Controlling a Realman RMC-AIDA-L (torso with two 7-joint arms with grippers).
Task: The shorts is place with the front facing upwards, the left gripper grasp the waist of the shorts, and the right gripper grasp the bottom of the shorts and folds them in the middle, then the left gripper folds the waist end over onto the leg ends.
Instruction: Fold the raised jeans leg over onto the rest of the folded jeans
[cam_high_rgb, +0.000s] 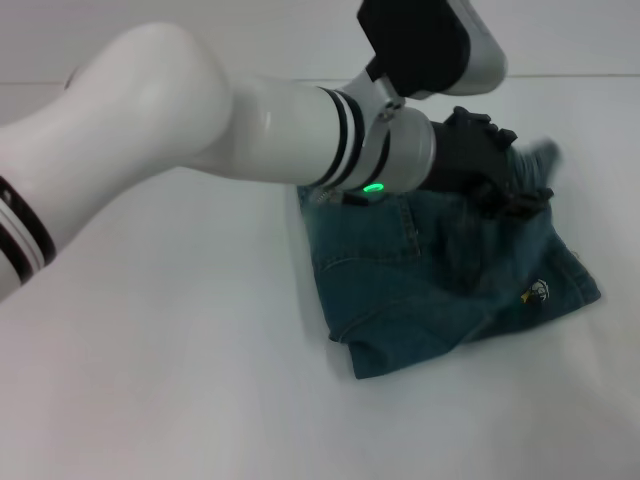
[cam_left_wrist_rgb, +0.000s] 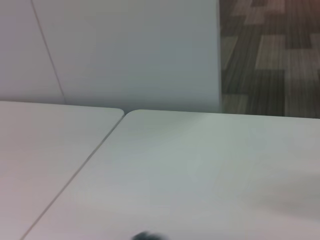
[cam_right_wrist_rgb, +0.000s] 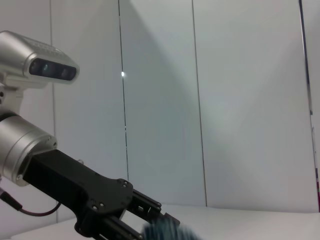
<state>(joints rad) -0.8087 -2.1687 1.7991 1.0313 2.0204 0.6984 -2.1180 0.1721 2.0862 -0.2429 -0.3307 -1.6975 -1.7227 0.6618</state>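
Across the whole head view spreads the white worktop (cam_high_rgb: 170, 380), and over its upper left sweeps the left arm (cam_high_rgb: 200, 110), a thick white and silver limb with black bands and a green ring light (cam_high_rgb: 374, 187) glowing near the wrist. It runs from the left edge of the frame toward the upper middle, where a wrist camera housing sits above it.

At the centre right of the head view lie the shorts (cam_high_rgb: 440, 290), blue-green washed denim folded into a compact, roughly square bundle flat on the worktop. Stitched seams show on the upper layer, and a small cartoon print (cam_high_rgb: 537, 291) peeks out near the bundle's right side. The lower left corner of the bundle ends in a folded point.

At the upper right edge of the shorts is the left claw (cam_high_rgb: 515, 185), black, with its fingers open at a raised, blurred fold of denim. The right wrist view shows the same claw (cam_right_wrist_rgb: 150, 225) from the side at the bottom of its frame, open at a scrap of blue fabric (cam_right_wrist_rgb: 165, 231), with pale wall panels behind.

The left wrist view shows only bare worktop (cam_left_wrist_rgb: 190, 170), a seam between two tabletops, a white wall and patterned carpet at the upper right.

The right claw appears in no view.
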